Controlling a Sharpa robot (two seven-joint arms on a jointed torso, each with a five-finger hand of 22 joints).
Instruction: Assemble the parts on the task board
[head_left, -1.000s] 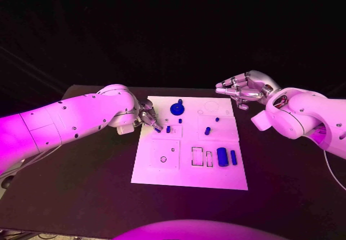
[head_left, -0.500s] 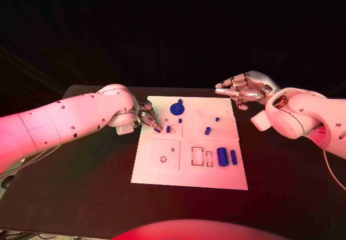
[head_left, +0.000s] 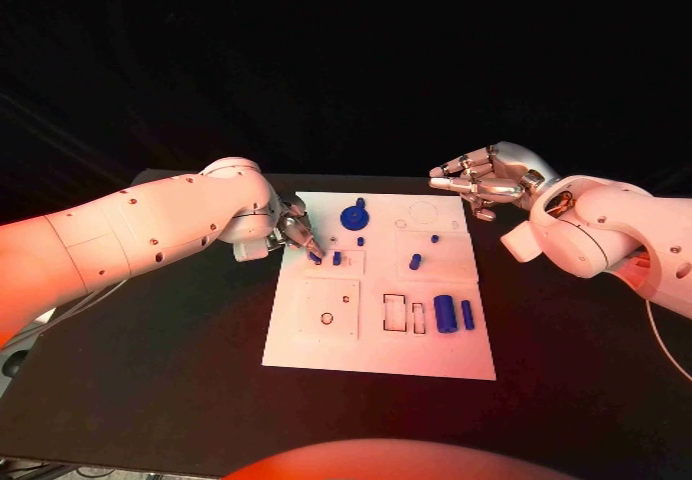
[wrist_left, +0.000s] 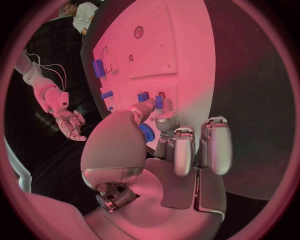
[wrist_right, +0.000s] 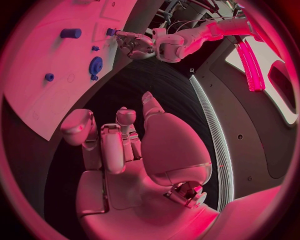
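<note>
The white task board (head_left: 378, 350) lies in the middle of the table. My left hand (head_left: 294, 235) is at the board's left edge and pinches a small blue peg (head_left: 313, 257) at its fingertips, just above the board. A second blue peg (head_left: 336, 258) stands right beside it. In the left wrist view the pinched peg (wrist_left: 143, 96) sits at the thumb tip. My right hand (head_left: 486, 177) hovers off the board's far right corner, fingers loosely bent, holding nothing. A blue gear-like part (head_left: 353, 215) sits at the board's far side.
Two blue cylinders (head_left: 446, 313) lie side by side on the board's near right, beside outlined slots (head_left: 394, 312). Small blue pegs (head_left: 415, 262) stand in the right middle. Black table surrounds the board (head_left: 173, 380).
My left arm has shifted slightly toward the board, with the hand still pinching the peg at the same spot. The right hand has not moved.
</note>
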